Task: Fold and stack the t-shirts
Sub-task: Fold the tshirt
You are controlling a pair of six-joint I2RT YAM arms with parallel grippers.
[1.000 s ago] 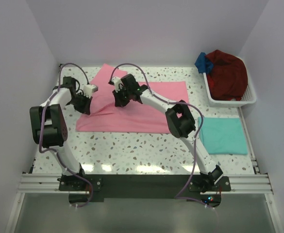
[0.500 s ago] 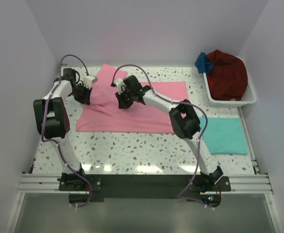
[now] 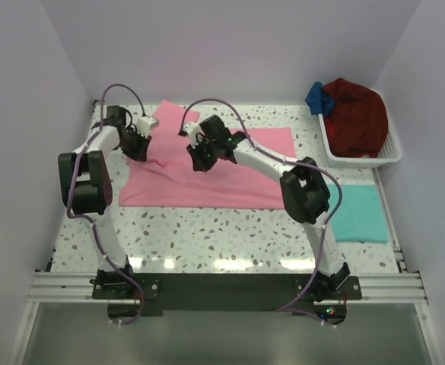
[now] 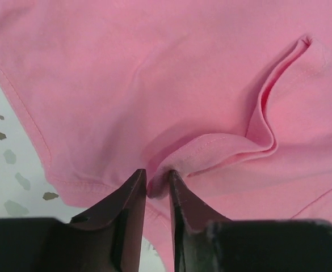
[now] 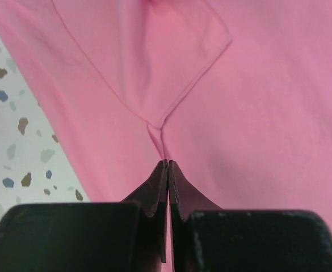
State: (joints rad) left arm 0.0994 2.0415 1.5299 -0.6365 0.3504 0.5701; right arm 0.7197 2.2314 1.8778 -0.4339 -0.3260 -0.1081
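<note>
The pink t-shirt (image 3: 207,182) lies spread on the table, its left sleeve area rumpled. My left gripper (image 3: 140,144) sits low at the shirt's far-left edge. In the left wrist view its jaws (image 4: 157,184) stand a little apart, with a raised fold of pink hem (image 4: 211,153) loose between the tips. My right gripper (image 3: 201,160) is over the shirt's upper middle. Its jaws (image 5: 167,163) are shut on a thin pleat of the pink cloth (image 5: 154,130). A folded teal t-shirt (image 3: 355,213) lies at the right.
A white basket (image 3: 389,156) at the far right holds a dark red garment (image 3: 355,114) and a blue one (image 3: 319,97). White walls close in the speckled table (image 3: 207,236) on three sides. The right arm's elbow hangs over the teal shirt's left edge.
The left gripper has moved a little toward the back of the table, and the right one has risen. The left jaws have parted a little; the right jaws stay shut.
</note>
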